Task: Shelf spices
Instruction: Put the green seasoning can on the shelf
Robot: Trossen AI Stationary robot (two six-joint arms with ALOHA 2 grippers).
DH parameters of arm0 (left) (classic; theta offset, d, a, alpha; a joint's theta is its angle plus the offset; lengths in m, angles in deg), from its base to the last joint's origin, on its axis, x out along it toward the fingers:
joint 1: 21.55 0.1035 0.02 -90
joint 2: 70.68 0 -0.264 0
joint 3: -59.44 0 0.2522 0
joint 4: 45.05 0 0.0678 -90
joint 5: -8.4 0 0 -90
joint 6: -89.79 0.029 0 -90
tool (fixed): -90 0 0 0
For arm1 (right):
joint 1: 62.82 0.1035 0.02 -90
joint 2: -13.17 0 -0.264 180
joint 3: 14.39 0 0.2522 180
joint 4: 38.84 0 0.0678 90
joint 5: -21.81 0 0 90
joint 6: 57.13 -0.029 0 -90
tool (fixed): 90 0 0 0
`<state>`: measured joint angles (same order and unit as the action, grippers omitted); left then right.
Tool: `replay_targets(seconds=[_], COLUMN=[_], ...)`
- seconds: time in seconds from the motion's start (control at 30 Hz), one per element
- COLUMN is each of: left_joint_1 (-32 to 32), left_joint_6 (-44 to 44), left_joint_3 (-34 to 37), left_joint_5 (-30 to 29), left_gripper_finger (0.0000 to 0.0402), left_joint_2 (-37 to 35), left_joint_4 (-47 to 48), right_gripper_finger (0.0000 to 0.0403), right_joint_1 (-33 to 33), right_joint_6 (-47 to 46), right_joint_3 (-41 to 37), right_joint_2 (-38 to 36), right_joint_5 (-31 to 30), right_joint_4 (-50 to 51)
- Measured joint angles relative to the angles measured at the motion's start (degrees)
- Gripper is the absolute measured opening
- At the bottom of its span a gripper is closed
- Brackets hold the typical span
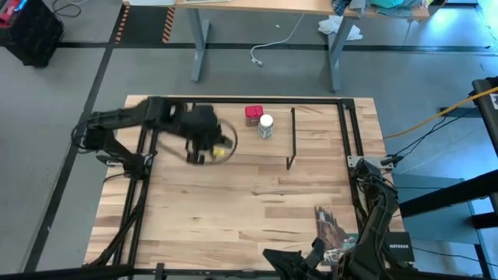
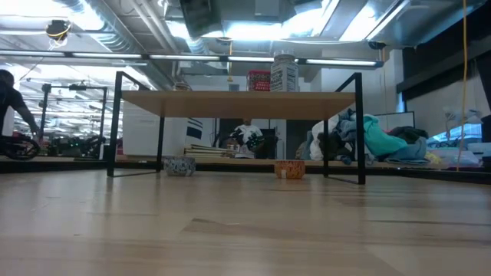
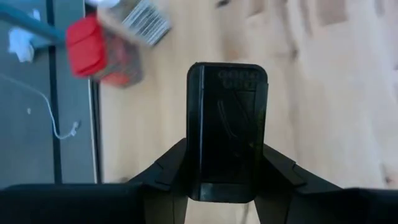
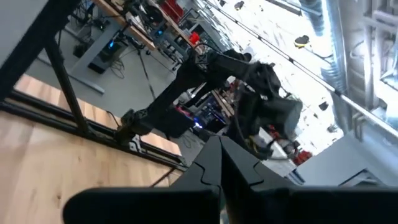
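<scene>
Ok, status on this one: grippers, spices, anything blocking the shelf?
Left gripper shut on dark square tin, above the shelf. Right gripper shut, parked at near table edge. Red tin and white-capped jar already shelved. Nothing blocking.

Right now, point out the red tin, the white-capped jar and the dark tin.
red tin (image 1: 253, 114), high view, on its red lid.
white-capped jar (image 1: 265, 122), high view, on its white cap.
dark tin (image 3: 227, 130), left wrist view, on its dark face between the left hand's fingers.

Left end effector (image 1: 208, 145) clamped on load, right end effector (image 4: 219, 152) closed, parked.
</scene>
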<state>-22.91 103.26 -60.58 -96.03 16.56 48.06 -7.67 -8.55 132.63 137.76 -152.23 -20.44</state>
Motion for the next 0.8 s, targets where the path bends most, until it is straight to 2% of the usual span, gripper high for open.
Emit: replay_targets(seconds=[0.2, 0.37, 0.57, 0.8], left_joint_1=[15.8, 24.1, 28.0, 29.1], left_joint_6=[7.0, 13.8, 19.5, 22.4], left_joint_3=[0.1, 0.2, 0.2, 0.1], left_joint_5=[7.3, 10.9, 12.5, 12.6], left_gripper_finger=[0.0118, 0.0118, 0.0118, 0.0118], left_joint_2=[2.7, 7.8, 13.3, 14.6], left_joint_4=[0.2, -0.2, -0.7, -2.2], right_gripper_finger=[0.0001, 0.0001, 0.0001, 0.0001], right_joint_1=[0.0, 0.4, 0.8, 0.8], right_joint_6=[1.4, 1.3, 1.4, 1.1], right_joint_3=[0.0, 0.0, 0.0, 0.0], right_joint_2=[-0.6, -2.4, -3.1, -3.1], right_joint_5=[0.0, 0.0, -0.2, -0.2], right_joint_4=[5.3, 8.7, 8.9, 11.1])
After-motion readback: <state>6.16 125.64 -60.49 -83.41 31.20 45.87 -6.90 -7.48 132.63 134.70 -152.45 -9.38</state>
